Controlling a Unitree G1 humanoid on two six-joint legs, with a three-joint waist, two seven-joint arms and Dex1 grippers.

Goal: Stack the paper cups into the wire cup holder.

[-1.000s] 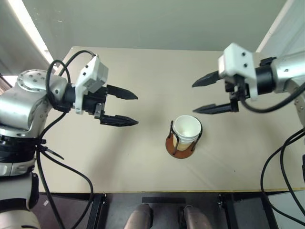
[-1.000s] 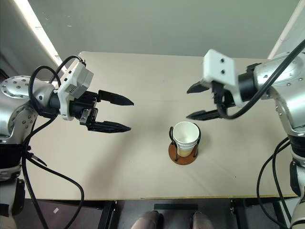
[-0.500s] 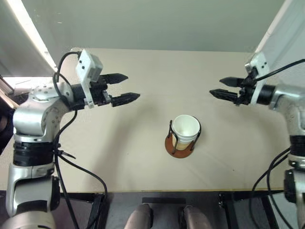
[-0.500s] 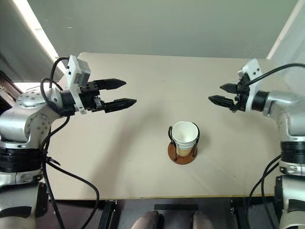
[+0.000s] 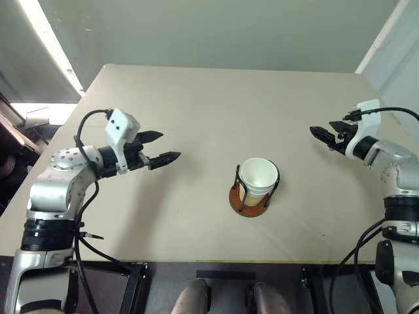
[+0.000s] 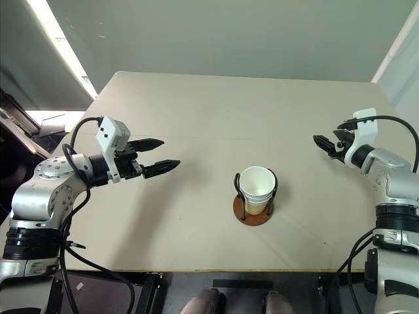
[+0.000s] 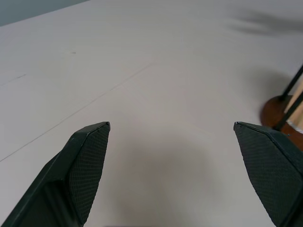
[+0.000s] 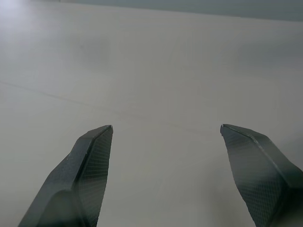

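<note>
Beige surface (image 5: 196,98) spreads wide before you. Your left claw (image 5: 163,148) and right claw (image 5: 322,130) both hang with fingers spread apart and empty, well apart from the wire cup holder (image 5: 249,197) between them, where the paper cups (image 5: 257,180) sit nested.

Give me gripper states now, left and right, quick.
Left gripper: open, holding nothing, above the table.
Right gripper: open, holding nothing.

A plain beige table (image 5: 196,104) stands before a grey-green wall (image 5: 216,29), its near edge on black legs (image 5: 134,288).
</note>
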